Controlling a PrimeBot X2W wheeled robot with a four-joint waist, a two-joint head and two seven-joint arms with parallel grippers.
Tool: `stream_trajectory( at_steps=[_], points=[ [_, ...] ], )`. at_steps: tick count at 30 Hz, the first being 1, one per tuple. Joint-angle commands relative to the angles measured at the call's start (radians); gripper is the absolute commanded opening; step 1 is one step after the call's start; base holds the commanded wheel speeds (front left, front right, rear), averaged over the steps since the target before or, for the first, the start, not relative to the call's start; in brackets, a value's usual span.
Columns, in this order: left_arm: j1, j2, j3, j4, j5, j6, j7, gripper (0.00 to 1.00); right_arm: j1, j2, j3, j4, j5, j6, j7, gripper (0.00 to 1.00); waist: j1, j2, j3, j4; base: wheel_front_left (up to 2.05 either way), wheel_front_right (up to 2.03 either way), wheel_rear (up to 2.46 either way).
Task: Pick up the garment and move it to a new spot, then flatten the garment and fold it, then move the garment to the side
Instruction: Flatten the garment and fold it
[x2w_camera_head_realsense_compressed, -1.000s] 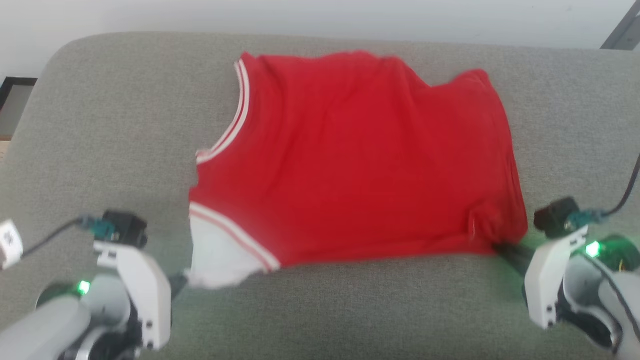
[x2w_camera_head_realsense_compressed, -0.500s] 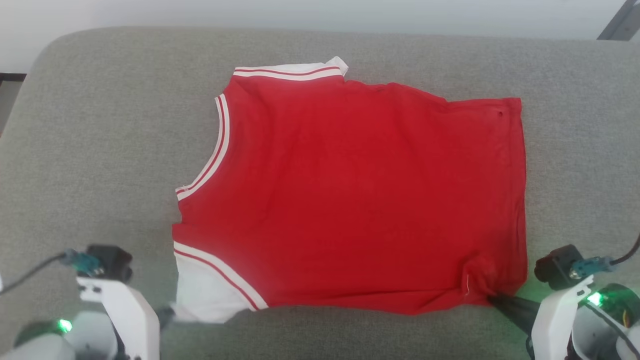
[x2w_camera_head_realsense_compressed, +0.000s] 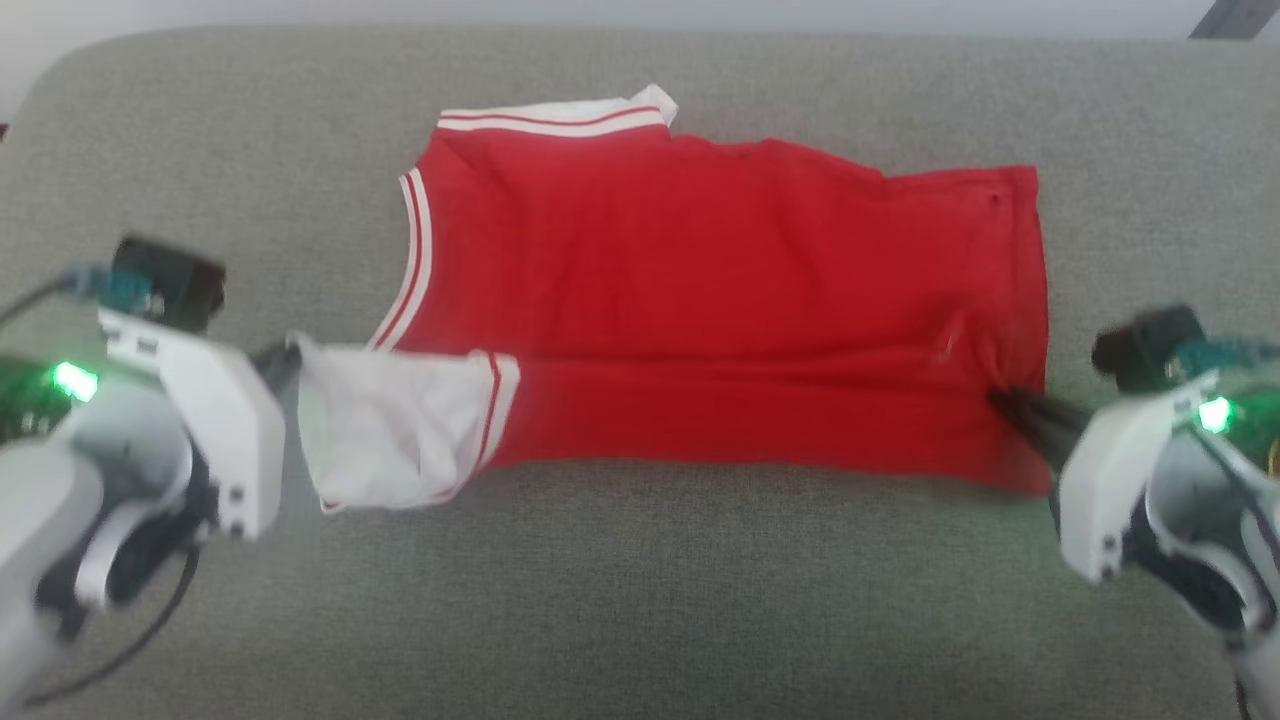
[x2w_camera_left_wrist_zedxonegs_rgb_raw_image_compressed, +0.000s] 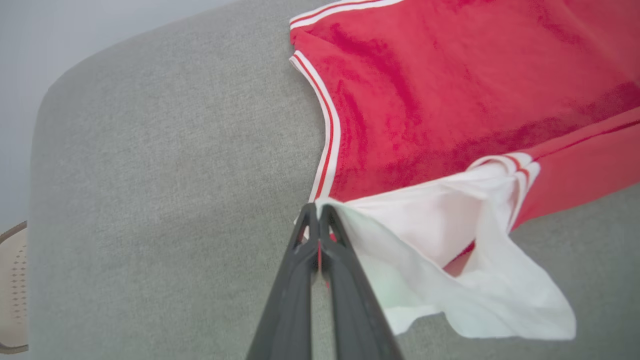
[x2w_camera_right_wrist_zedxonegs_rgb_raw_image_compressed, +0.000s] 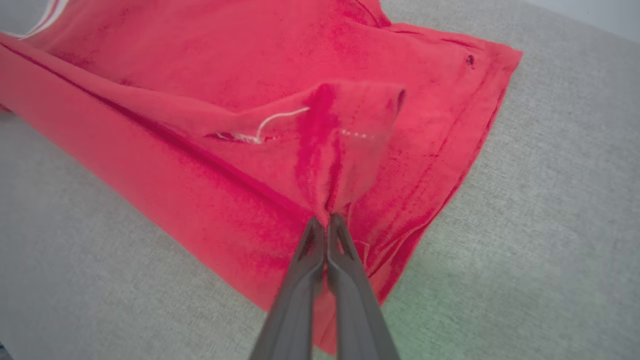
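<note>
Item: red jersey garment (x2w_camera_head_realsense_compressed: 720, 300) with white sleeves, lying spread across the middle of a grey cushion (x2w_camera_head_realsense_compressed: 640, 600), plain side up. Its neck trim (x2w_camera_head_realsense_compressed: 415, 260) faces the cushion's left end and its hem the right end. Near edge: raised off the cushion along its whole length, with a soft crease running across the body above it. Left gripper (x2w_camera_head_realsense_compressed: 285, 360): fingers pressed together on the edge of the near white sleeve (x2w_camera_head_realsense_compressed: 390, 430), which hangs loose and open toward the cushion's front. Right gripper (x2w_camera_head_realsense_compressed: 1000, 400): fingers pinched tight on the near hem corner (x2w_camera_right_wrist_zedxonegs_rgb_raw_image_compressed: 350, 130), the cloth bunched into a small peak at the tips. Far sleeve (x2w_camera_head_realsense_compressed: 560, 112): flat, toward the cushion's back edge. Step in hand, by judgement: the fold, with the near strip held at both corners and already folded back over the middle of the body. Next move calls for: both corners carried level toward the cushion's back, the span between them kept taut, the near sleeve and edge laid along the middle of the body, short of the far sleeve, release only once the edge lies straight. Risk noted: the drooping sleeve may tuck under.
</note>
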Motion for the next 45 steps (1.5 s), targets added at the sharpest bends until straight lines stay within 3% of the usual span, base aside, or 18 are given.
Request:
stream_trajectory(
  at_steps=[1, 11, 19, 20, 21, 23, 24, 25, 28, 33, 38, 40, 41, 45],
  points=[
    [-0.050, -0.035, -0.003, 0.061, 0.011, -0.031, 0.011, 0.00, -0.048, 0.016, -0.001, 0.030, -0.014, 0.000, 0.002, 0.00, 0.0000, -0.0001, 0.017, -0.004, 0.00, 0.00, 0.00],
    [-0.234, -0.236, -0.050, 0.457, 0.049, -0.208, 0.016, 0.00, -0.251, 0.071, 0.084, 0.245, -0.040, 0.000, -0.032, 0.00, 0.0000, -0.0001, 0.092, -0.012, 0.00, 0.00, 0.00],
    [-0.269, -0.339, -0.063, 0.692, 0.018, -0.302, 0.016, 0.00, -0.315, 0.108, 0.164, 0.380, -0.010, -0.001, -0.052, 0.00, 0.0000, -0.0001, 0.106, -0.019, 0.00, 0.00, 0.00],
    [-0.270, -0.348, -0.063, 0.719, 0.009, -0.313, 0.020, 0.00, -0.323, 0.114, 0.170, 0.392, -0.003, -0.001, -0.056, 0.02, 0.0000, -0.0001, 0.103, -0.020, 0.00, 0.00, 0.00],
    [-0.272, -0.357, -0.062, 0.742, 0.001, -0.321, 0.025, 0.00, -0.329, 0.117, 0.177, 0.401, 0.002, -0.001, -0.058, 0.22, 0.0000, -0.0001, 0.099, -0.020, 0.00, 0.00, 0.00],
    [-0.281, -0.370, -0.050, 0.775, -0.018, -0.327, 0.021, 0.48, -0.340, 0.114, 0.184, 0.415, 0.010, -0.001, -0.066, 0.53, 0.0000, -0.0001, 0.089, -0.020, 0.00, 0.00, 0.00],
    [-0.286, -0.376, -0.041, 0.787, -0.027, -0.328, 0.016, 0.96, -0.343, 0.110, 0.186, 0.415, 0.012, -0.001, -0.074, 0.88, 0.0000, -0.0001, 0.083, -0.020, 0.00, 0.00, 0.00],
    [-0.290, -0.377, -0.042, 0.791, -0.021, -0.333, 0.016, 1.00, -0.346, 0.105, 0.185, 0.414, 0.014, -0.001, -0.082, 1.00, 0.0000, -0.0001, 0.077, -0.019, 0.00, 0.00, 0.00],
    [-0.295, -0.376, -0.044, 0.787, -0.024, -0.342, 0.026, 1.00, -0.347, 0.089, 0.172, 0.403, 0.021, -0.001, -0.110, 1.00, 0.0000, -0.0001, 0.057, -0.016, 0.00, 0.00, 0.00],
    [-0.274, -0.342, -0.041, 0.731, -0.032, -0.323, 0.050, 1.00, -0.318, 0.074, 0.117, 0.371, -0.002, 0.000, -0.191, 1.00, 0.0000, -0.0001, 0.021, -0.016, 0.00, 0.00, 0.00],
    [-0.212, -0.279, -0.036, 0.600, -0.065, -0.270, 0.098, 1.00, -0.258, 0.094, 0.012, 0.325, -0.054, 0.000, -0.291, 1.00, 0.0000, -0.0001, -0.005, -0.025, 0.00, 0.00, 0.00],
    [-0.177, -0.247, -0.033, 0.530, -0.084, -0.235, 0.121, 1.00, -0.224, 0.105, -0.036, 0.306, -0.082, 0.000, -0.320, 1.00, 0.0000, -0.0001, -0.011, -0.029, 0.00, 0.00, 0.00],
    [-0.138, -0.215, -0.028, 0.449, -0.102, -0.192, 0.146, 1.00, -0.192, 0.122, -0.080, 0.278, -0.111, 0.000, -0.347, 1.00, 0.0000, -0.0001, -0.015, -0.033, 0.00, 0.00, 0.00],
    [-0.070, -0.144, -0.023, 0.283, -0.133, -0.090, 0.194, 1.00, -0.126, 0.163, -0.162, 0.216, -0.170, 0.000, -0.378, 1.00, 0.0000, -0.0001, -0.012, -0.042, 0.00, 0.00, 0.00]
  ],
)
